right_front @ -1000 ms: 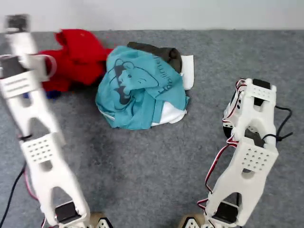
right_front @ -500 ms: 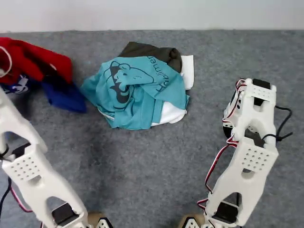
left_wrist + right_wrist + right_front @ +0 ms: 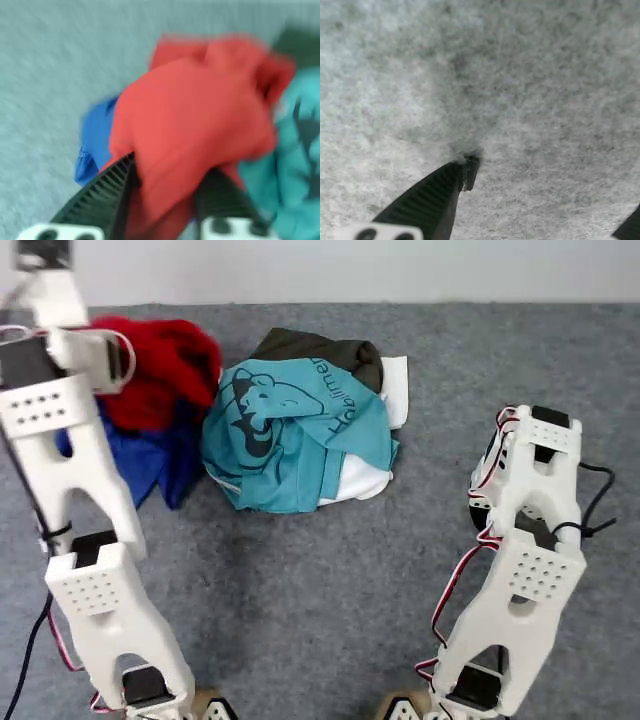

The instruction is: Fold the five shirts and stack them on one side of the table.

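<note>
Releasing crumpled red cloth shirt (image 3: 170, 365), upper left, with left gripper (image 3: 172, 167) opening at its bunch; lay atop limp blue cloth shirt (image 3: 150, 465). Judged best lifted clear, spread flat. Saw right gripper (image 3: 550, 197) agape, unladen.

Left arm (image 3: 62, 455), right arm (image 3: 530, 570): white plastic segments, dot-perforated panels, black servo blocks at joints. Red, white and black cables (image 3: 462, 575) loop along right arm. Left gripper (image 3: 167, 187): black ribbed fingers (image 3: 107, 190), white mount with holes.

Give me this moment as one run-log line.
left gripper: opening at red shirt | right gripper: open, down at table | teal shirt: crumpled atop pile | folded: none seen
</note>
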You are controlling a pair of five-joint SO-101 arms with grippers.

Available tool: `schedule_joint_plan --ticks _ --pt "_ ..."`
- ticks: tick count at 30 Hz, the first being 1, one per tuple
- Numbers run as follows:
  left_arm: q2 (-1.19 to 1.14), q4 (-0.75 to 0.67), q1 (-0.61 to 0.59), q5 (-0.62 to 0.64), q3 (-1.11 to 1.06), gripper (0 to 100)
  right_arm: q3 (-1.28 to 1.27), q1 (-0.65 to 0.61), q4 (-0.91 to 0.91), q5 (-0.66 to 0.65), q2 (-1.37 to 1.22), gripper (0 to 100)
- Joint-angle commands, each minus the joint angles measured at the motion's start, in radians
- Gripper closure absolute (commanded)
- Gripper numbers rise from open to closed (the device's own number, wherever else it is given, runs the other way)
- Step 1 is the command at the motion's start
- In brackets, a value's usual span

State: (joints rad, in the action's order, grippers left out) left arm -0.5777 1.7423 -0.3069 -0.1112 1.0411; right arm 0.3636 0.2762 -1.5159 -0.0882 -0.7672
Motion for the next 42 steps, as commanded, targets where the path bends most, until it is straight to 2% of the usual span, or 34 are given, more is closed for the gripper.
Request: schedule_joint_plan --ticks 1,3,6,14,17,19,23,26,33,36,42 --pt "0.066 0.014 0.005 -0.115 -0.159 75 0.006 -0.038 0.008 -0.011 -0.073 50.2" --pt "0.068 0.014 0.008 -0.160 -0.229 75 0.006 -0.038 0.008 -0.011 -0.073 50.2" --pt "0.068 0.014 0.071 -0.161 -0.277 75 0.006 -0.038 0.008 -0.011 -0.073 50.2" --pt "0.155 0.008 0.427 -0.158 -0.274 75 0.006 -0.038 0.008 -0.011 -0.073 50.2" --pt "0.160 -0.052 0.514 -0.155 -0.286 75 0.006 -0.038 0.008 -0.011 -0.073 50.2" --pt "0.117 -0.153 0.512 -0.118 -0.314 75 0.006 -0.038 0.008 -0.011 -0.073 50.2" --pt "-0.054 -0.384 0.430 0.020 -0.334 75 0.006 -0.038 0.008 -0.011 -0.073 50.2" --pt "-0.175 -0.463 0.368 0.092 -0.320 79 0.006 -0.038 0.008 -0.011 -0.073 50.2" --pt "-0.344 -0.451 0.341 0.094 -0.188 98 0.006 -0.038 0.008 -0.011 -0.073 50.2" --pt "-0.336 -0.379 0.334 0.094 -0.091 99 0.006 -0.038 0.008 -0.011 -0.073 50.2" --pt "-0.242 -0.115 0.318 0.092 0.252 99 0.006 -0.038 0.008 -0.011 -0.073 50.2"
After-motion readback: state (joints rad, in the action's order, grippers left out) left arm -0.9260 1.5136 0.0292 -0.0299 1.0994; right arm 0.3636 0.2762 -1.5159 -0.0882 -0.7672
